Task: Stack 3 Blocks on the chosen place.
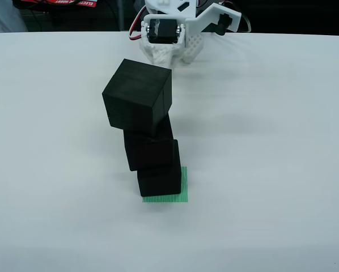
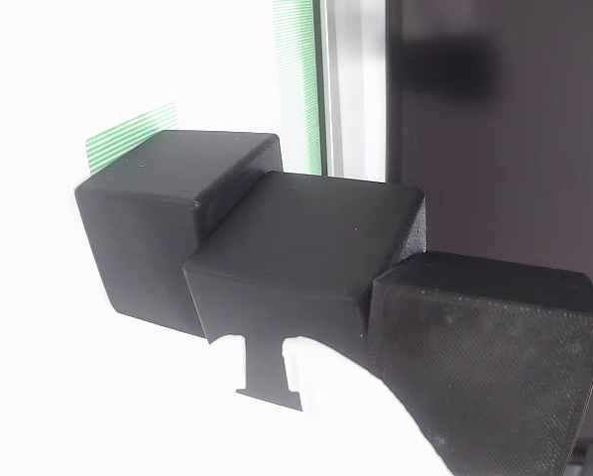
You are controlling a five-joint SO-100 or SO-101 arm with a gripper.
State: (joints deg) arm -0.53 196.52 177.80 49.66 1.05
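Overhead view findings, nearest first: the green striped patch (image 1: 183,187) lies flat on the white tabletop (image 1: 283,170), and the bottom block (image 1: 159,180) rests on it, leaving two edges of the patch exposed. The middle block (image 1: 151,148) is set on it, and the top block (image 1: 138,101) on that, each twisted slightly from the one below. The stack's long axis is vertical, though a lean leftward is suggested in this view. Beyond it, the claw (image 1: 172,52) is seen at the far edge, close to the stack; whether it is released or clenched cannot be told. Side view confirms stepped, offset faces. The blocks are judged rigid, light and matte; opposite flat faces would be gripped.
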